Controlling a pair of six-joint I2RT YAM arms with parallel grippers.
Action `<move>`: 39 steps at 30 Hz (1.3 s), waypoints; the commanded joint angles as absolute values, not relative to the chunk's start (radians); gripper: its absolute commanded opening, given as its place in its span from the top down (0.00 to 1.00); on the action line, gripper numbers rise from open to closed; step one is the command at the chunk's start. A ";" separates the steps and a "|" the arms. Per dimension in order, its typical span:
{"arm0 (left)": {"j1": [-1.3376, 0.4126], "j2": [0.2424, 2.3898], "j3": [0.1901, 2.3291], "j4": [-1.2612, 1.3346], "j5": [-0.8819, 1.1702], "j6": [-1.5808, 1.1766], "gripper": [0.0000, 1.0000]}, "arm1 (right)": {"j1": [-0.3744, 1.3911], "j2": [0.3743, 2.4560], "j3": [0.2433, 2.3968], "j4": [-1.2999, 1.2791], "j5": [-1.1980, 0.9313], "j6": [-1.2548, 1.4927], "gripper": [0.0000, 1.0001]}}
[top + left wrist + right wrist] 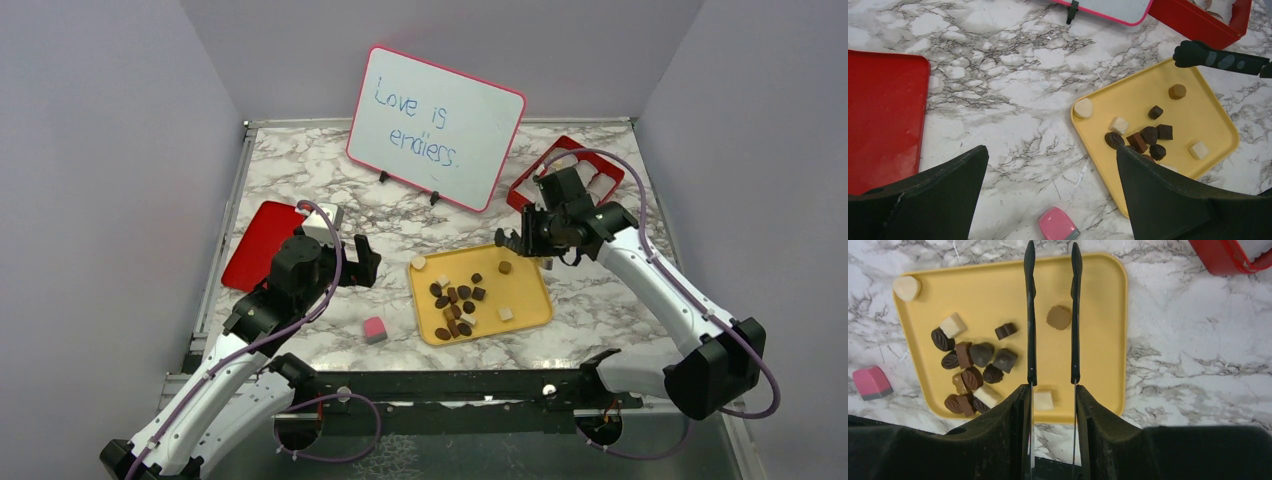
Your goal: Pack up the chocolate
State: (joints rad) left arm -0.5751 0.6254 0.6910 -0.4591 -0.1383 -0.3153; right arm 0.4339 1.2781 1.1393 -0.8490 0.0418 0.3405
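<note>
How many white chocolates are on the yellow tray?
4 white chocolates: a heart at the yellow tray's far-left corner, a square on the dark cluster's far side, one at the cluster's near edge, a lone square near-right. Others may hide under the pile.

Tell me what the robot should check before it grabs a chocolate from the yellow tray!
1. Right gripper empty, jaws apart: ok.
2. Tan round chocolate lined up between its fingers, seen from the right wrist: ok.
3. Right gripper low enough to grab: not yet.
4. Left gripper wide open, off the yellow tray: ok.
5. Free room in the red box: ok.
</note>
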 commanded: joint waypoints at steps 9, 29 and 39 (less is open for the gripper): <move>-0.569 0.632 0.689 -0.449 -0.122 -0.304 0.01 | 0.465 1.175 1.091 -0.983 0.058 0.339 0.60; -0.569 0.622 0.685 -0.449 -0.122 -0.307 0.01 | 0.504 1.234 1.043 -0.929 0.025 0.337 0.58; -0.569 0.617 0.685 -0.450 -0.121 -0.308 0.01 | 0.533 1.260 1.036 -0.924 0.029 0.342 0.59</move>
State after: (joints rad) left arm -0.5751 0.6281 0.6907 -0.4587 -0.1383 -0.3130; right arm 0.5152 1.2446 1.0401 -0.9417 0.0364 0.3405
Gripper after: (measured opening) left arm 0.990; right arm 0.416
